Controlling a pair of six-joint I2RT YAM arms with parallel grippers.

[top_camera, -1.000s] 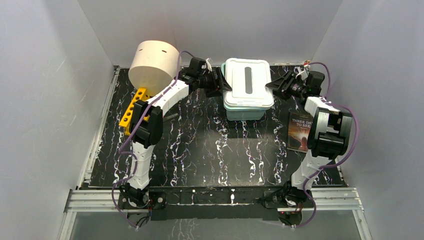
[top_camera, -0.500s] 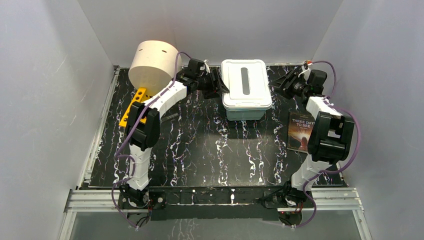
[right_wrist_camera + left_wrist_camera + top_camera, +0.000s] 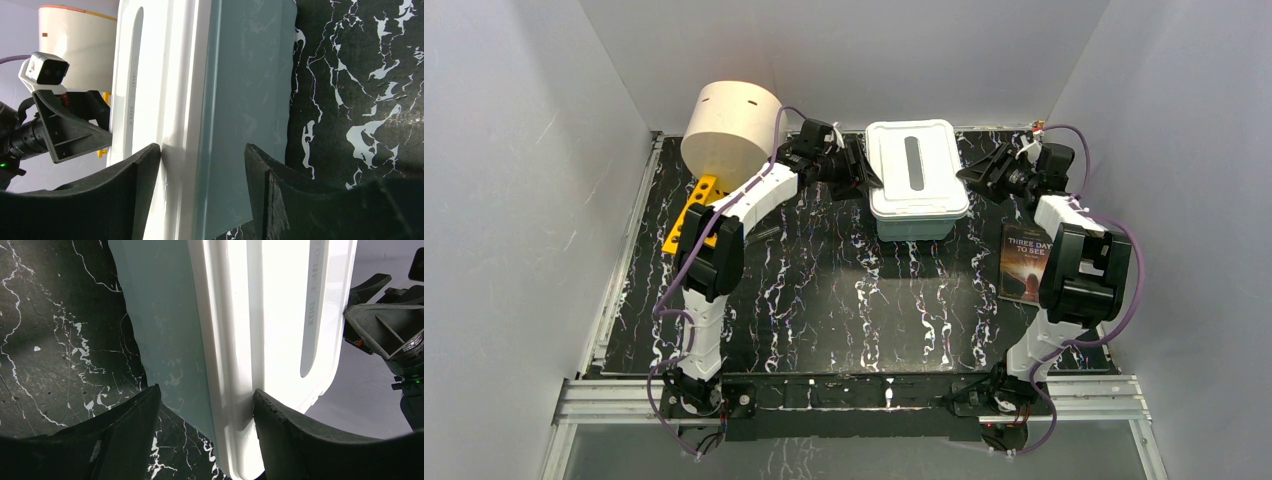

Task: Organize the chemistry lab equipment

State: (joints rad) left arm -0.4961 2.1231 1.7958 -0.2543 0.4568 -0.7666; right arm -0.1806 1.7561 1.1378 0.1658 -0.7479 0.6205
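Note:
A pale teal storage box with a white slotted lid (image 3: 916, 170) stands at the back middle of the table. My left gripper (image 3: 862, 168) is at its left side and my right gripper (image 3: 977, 172) at its right side. In the left wrist view the left gripper (image 3: 206, 390) is open astride the lid rim (image 3: 270, 315). One finger rests against the lid top; the other stands apart from the box wall (image 3: 160, 315). The right gripper (image 3: 202, 146) is open the same way around the lid (image 3: 170, 75) and wall (image 3: 245, 75). A yellow holed rack (image 3: 692, 213) lies far left, partly behind my left arm.
A big cream cylinder (image 3: 732, 125) lies at the back left, just behind the rack. A dark-covered book (image 3: 1026, 262) lies on the right, beside my right arm. The table is black marbled, with grey walls close on three sides.
A second ago the box stood in the same place between both grippers. It still sits flat. Both grippers have stayed at its sides.

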